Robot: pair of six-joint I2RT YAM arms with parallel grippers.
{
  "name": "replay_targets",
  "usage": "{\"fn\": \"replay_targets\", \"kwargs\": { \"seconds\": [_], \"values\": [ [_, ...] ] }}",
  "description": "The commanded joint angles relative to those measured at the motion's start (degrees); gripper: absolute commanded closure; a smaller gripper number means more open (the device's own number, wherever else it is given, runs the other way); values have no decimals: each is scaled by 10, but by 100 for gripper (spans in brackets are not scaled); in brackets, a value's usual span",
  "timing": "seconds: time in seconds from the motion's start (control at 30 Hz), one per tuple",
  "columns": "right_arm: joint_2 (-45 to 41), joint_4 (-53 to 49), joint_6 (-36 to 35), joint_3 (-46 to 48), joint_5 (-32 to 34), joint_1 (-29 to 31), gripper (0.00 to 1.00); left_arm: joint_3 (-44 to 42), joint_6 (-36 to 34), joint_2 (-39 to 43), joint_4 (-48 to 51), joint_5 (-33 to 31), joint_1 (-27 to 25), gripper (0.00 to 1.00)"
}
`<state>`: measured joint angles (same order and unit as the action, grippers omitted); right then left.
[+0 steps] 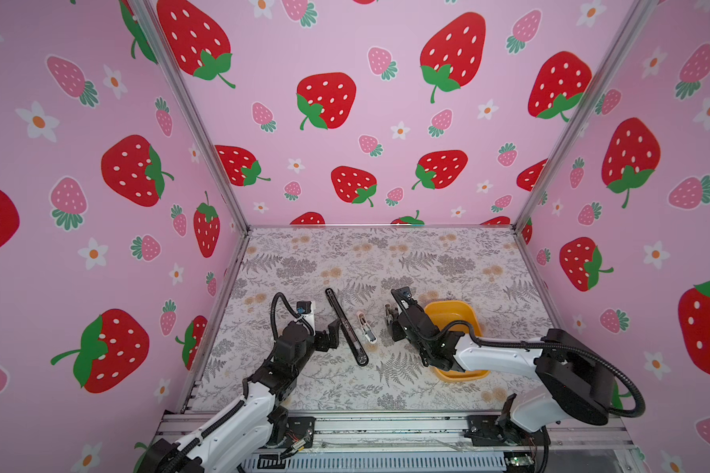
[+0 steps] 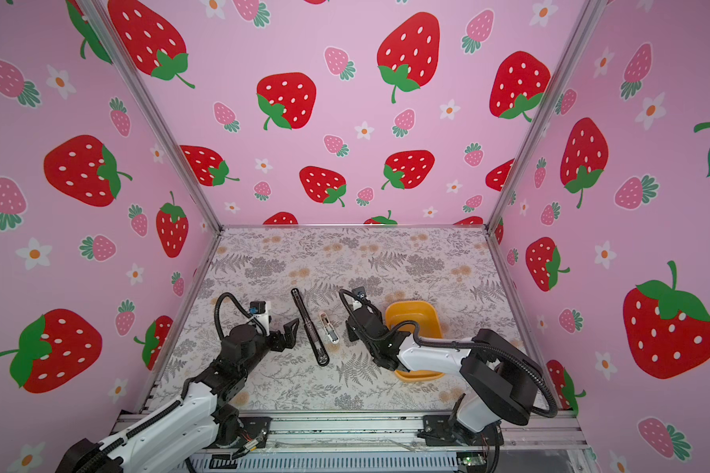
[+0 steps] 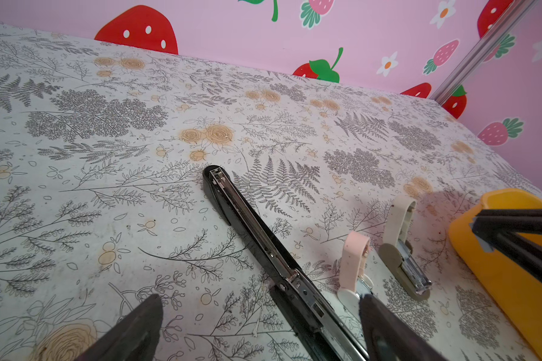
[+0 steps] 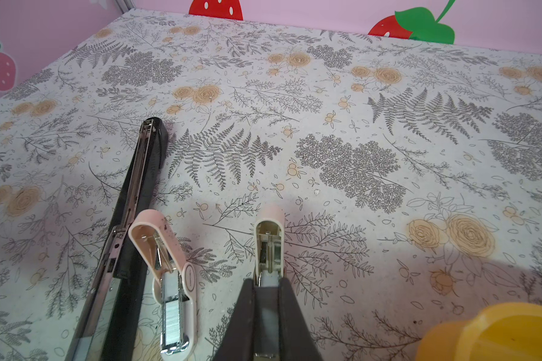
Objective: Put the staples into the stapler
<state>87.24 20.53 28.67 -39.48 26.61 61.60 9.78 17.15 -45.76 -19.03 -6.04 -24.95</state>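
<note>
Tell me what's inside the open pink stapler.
A grey staple strip lies in the pink stapler's metal channel, and a spring runs along its lid. The strip hides the channel floor beneath it.

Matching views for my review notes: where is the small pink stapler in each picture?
Top view: pink stapler just right of the long black stapler.
Top view: pink stapler, same spot.
Left wrist: pink stapler between the black stapler and the beige stapler.
Right wrist: pink stapler between the same two.
Shared landmark: the black stapler.
</note>
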Motion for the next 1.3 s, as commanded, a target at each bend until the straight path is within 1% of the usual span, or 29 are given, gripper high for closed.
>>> {"fn": "replay_targets", "kwargs": {
  "seconds": [0.0, 0.27, 0.7, 1.27],
  "values": [
    [18, 14, 17, 8, 19, 4, 94, 1, 6, 4, 2, -13, 2, 1],
    [45, 17, 25, 0, 28, 4, 94, 2, 9, 6, 8, -22, 2, 1],
    [73, 40, 40, 0, 7, 4, 94, 7, 10, -8, 7, -22, 2, 1],
    [96, 58, 63, 8, 4, 4, 94, 7, 11, -8, 8, -26, 2, 1]
  ]
}}
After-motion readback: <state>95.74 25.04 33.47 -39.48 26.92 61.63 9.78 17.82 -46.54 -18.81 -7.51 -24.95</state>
